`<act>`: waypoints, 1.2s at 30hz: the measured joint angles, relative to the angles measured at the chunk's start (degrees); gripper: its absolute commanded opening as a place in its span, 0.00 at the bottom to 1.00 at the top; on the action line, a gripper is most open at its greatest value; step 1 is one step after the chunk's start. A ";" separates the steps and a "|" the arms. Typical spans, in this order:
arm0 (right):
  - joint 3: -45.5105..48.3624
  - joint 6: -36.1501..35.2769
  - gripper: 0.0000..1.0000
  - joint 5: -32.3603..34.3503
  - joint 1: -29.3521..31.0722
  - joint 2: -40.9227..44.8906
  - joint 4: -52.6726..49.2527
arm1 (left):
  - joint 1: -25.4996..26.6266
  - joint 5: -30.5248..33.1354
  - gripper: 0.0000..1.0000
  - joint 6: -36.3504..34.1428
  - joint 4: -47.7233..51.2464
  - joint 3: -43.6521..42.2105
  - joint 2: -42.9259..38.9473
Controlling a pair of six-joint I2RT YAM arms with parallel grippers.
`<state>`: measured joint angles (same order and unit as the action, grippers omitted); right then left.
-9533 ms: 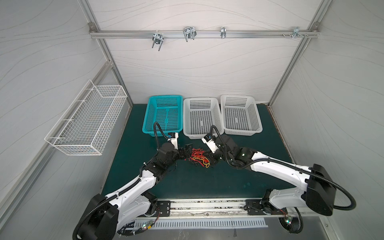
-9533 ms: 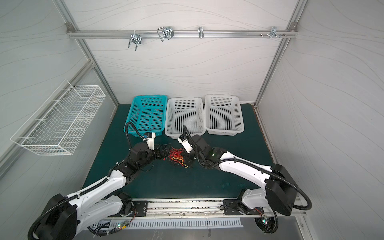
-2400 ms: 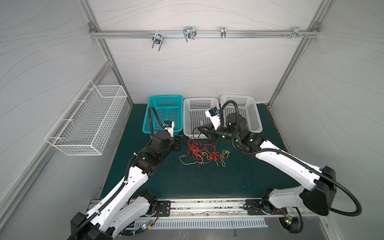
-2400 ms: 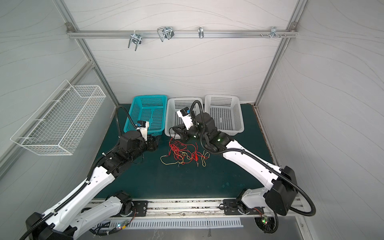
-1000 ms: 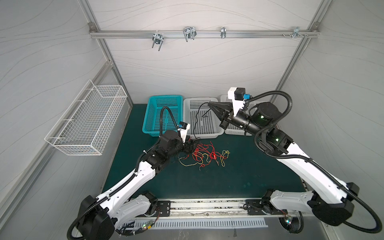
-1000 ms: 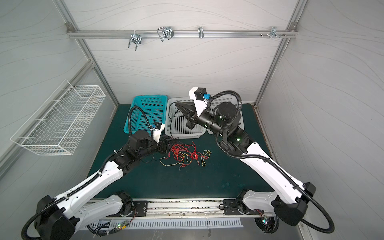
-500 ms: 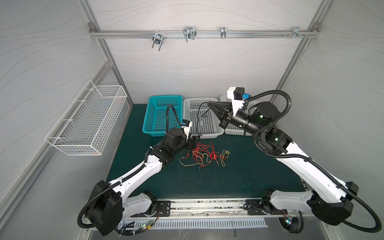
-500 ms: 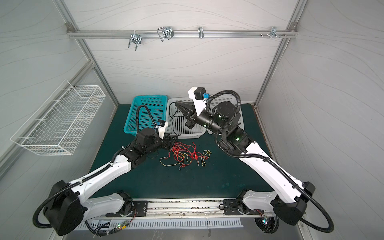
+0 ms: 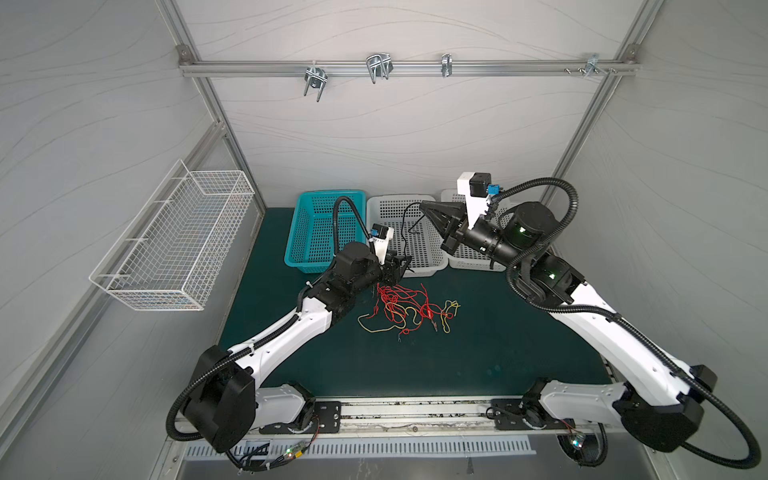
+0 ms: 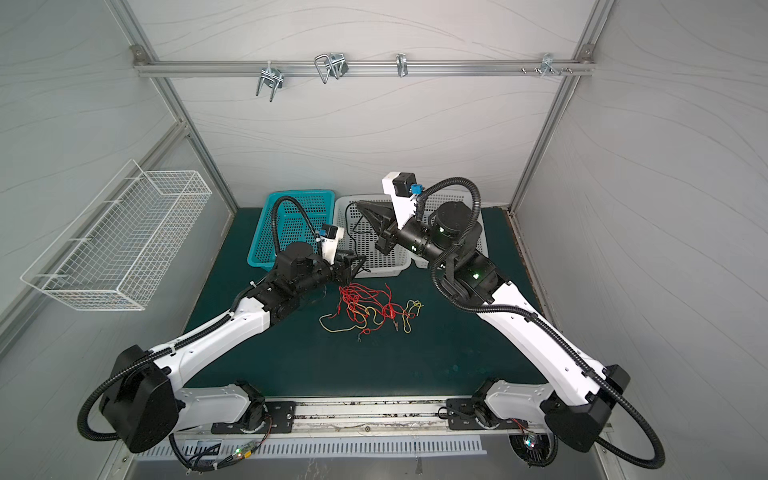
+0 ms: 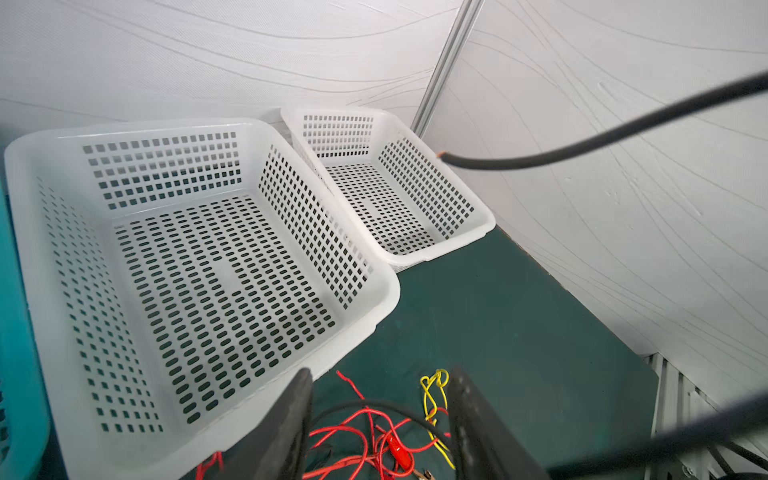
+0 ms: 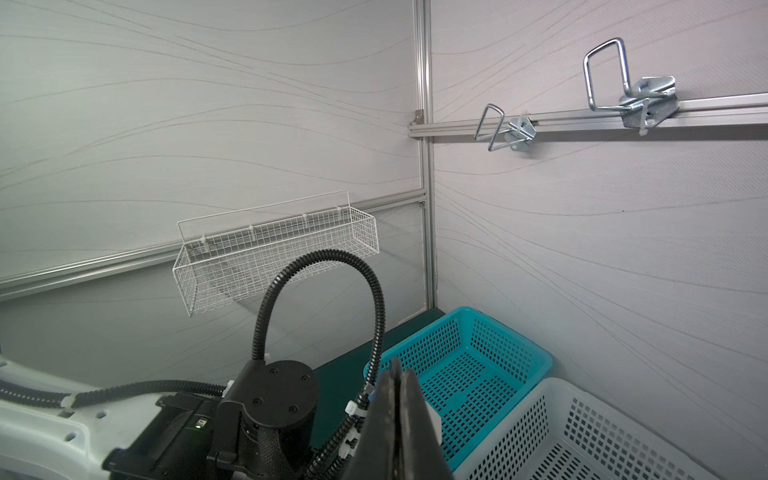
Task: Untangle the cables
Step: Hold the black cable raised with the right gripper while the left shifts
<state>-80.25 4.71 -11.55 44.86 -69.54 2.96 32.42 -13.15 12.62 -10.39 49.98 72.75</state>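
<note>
Green mat [image 9: 478,332]: red and yellow cables [image 9: 407,309] lie knotted mid-mat. My raised right gripper [image 9: 424,205] is pinched shut on the black cable [image 9: 404,224], which droops between the half-parted jaws of my left gripper [image 9: 401,266]. Risk: left closes on knotted strands too, and pulling tightens the tangle.

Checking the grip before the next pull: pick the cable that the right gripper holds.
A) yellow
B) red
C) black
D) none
C: the shut right gripper pinches the black cable up over a white basket, while the red and yellow cables lie on the mat.
</note>
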 measured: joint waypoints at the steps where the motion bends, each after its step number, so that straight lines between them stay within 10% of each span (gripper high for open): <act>1: 0.15 0.07 0.00 0.17 -0.42 0.00 -0.04 | 0.00 0.00 0.55 -0.02 0.15 0.11 0.00; 15: 1.92 2.45 0.00 2.64 -6.08 1.03 -1.38 | -0.02 5.60 0.69 -3.76 5.18 -4.52 -5.86; 29: 1.92 3.52 0.00 1.11 -6.08 0.81 -1.73 | 1.20 -3.82 0.68 -5.16 -1.16 -3.37 2.01; 33: 1.92 4.00 0.00 0.26 -6.08 0.39 -1.75 | 1.51 -4.50 0.60 -4.74 -3.65 -1.09 4.63; 36: 2.10 4.44 0.00 -0.13 -6.08 0.37 -1.73 | 1.49 -4.52 0.32 -3.69 -5.84 0.61 6.67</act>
<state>-78.15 9.15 -11.68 38.79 -69.17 1.23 33.91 -17.67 8.93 -16.23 50.59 79.42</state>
